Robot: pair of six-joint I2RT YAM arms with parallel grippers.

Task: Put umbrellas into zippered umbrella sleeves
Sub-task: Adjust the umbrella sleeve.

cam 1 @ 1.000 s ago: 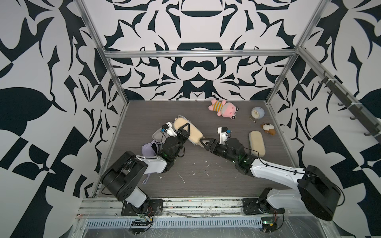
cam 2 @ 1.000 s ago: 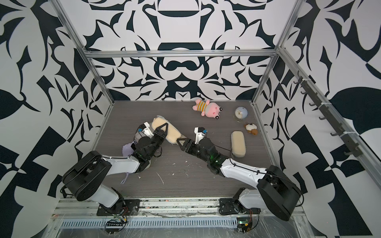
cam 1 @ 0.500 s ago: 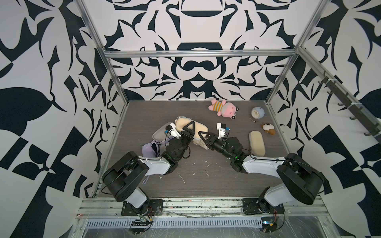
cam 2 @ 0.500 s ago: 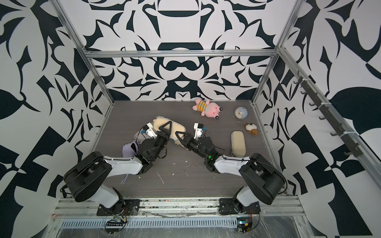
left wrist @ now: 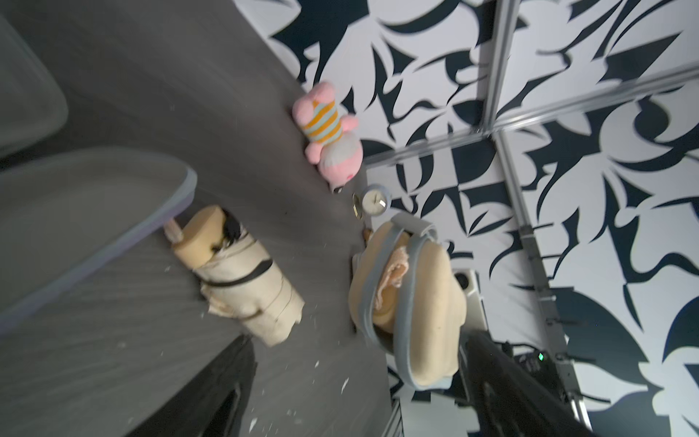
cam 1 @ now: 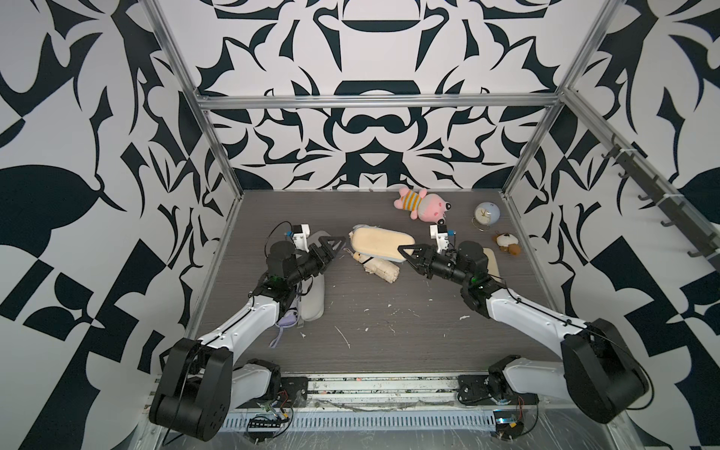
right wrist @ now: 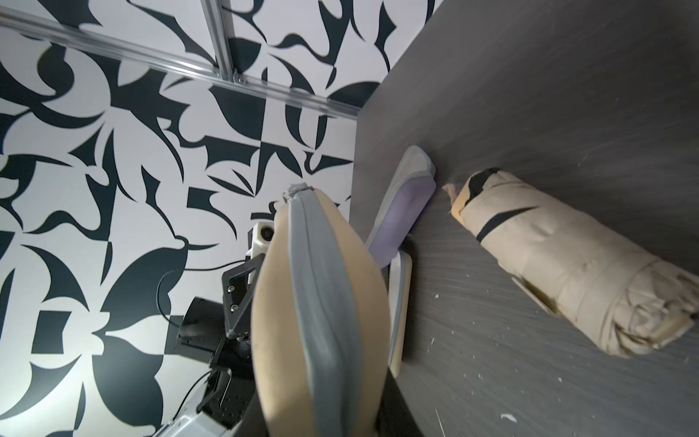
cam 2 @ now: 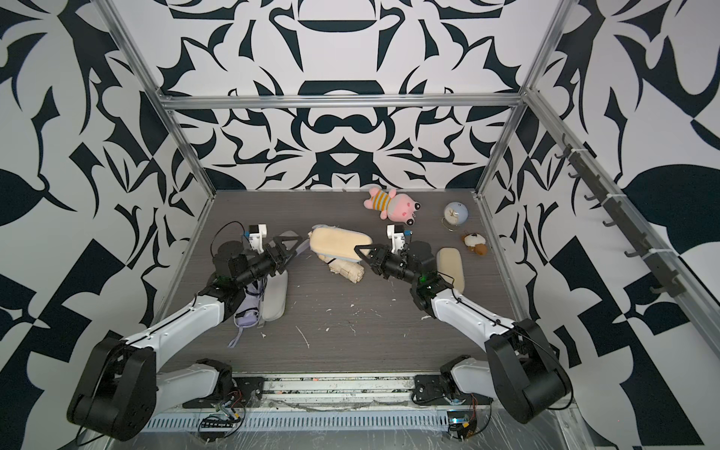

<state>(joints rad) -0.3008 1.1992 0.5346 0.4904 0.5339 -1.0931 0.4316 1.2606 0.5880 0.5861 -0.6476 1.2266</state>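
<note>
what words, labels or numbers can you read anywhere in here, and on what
None can be read.
The small clock has a dial, but its marks are too small to read.
The beige sleeve, cream umbrella and pink plush toy show no lettering.

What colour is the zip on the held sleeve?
Grey zip, clearest in the right wrist view.

The surface (cam 1: 389, 323) looks like dark grey wood-grain laminate, matt and a little scuffed. The beige sleeve (right wrist: 276, 302) is of finely woven matt cloth, and its zip edge is a smooth grey tape. The cream umbrella (right wrist: 559, 265) is thin fabric (creased and bunched, rough at the end). The lavender sleeve (right wrist: 401, 212) seems smooth and matt. The pink plush toy (cam 1: 422, 202) is soft and fuzzy. The frame bars (cam 1: 374, 102) are brushed metal with a dull shine.
</note>
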